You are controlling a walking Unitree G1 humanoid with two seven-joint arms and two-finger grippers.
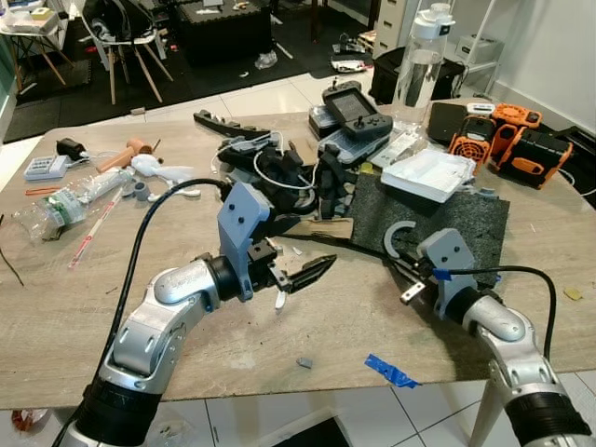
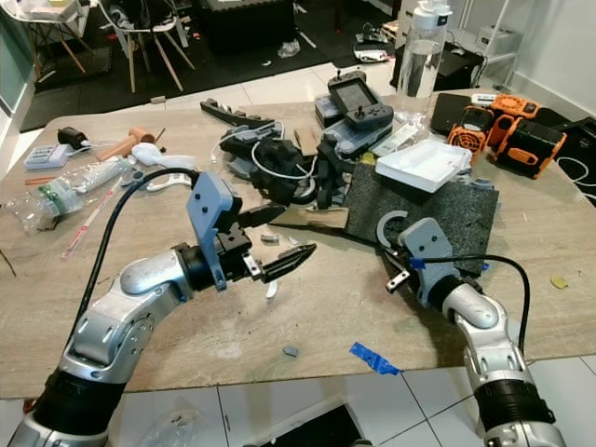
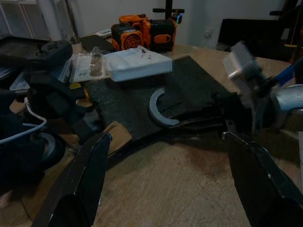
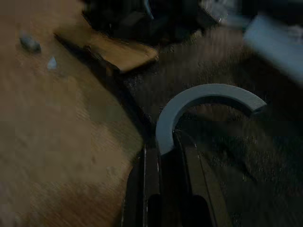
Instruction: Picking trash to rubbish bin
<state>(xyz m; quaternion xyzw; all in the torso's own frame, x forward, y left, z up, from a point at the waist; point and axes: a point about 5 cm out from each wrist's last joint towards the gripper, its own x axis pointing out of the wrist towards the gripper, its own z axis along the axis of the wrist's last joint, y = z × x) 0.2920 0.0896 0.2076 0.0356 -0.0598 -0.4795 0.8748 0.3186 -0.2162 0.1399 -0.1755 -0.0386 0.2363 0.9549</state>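
The grey half-ring (image 4: 189,106) lay on the near left corner of the black mat (image 1: 466,219), its open side turned toward the right arm, so that one of its ends met the tips of the right jaws. In the right wrist view the two black fingers (image 4: 199,179) ran up side by side, close together, with that end of the arc pinched or just about pinched between them; I judged the right gripper (image 1: 408,270) to be closed on the half-ring, though the picture was dim and blurred. The curve bowed away from the jaws toward the white tray (image 1: 428,174) further back on the mat.

The left gripper (image 1: 312,272) hung over the bare desk (image 1: 279,345) well to the left of the ring, its jaws spread wide and empty, pointed across at the mat. A small white scrap (image 1: 280,299) lay just under its tips. The right arm was plainly the nearer of the two.

Other loose bits sat on the desk: a little grey chip (image 1: 304,362) near the front edge, a strip of blue tape (image 1: 391,371) beside it, a sheet of brown cardboard (image 1: 321,226) tucked against the mat's left edge, and a crushed plastic bottle (image 1: 70,200) far off to the left. No bin could be made out.
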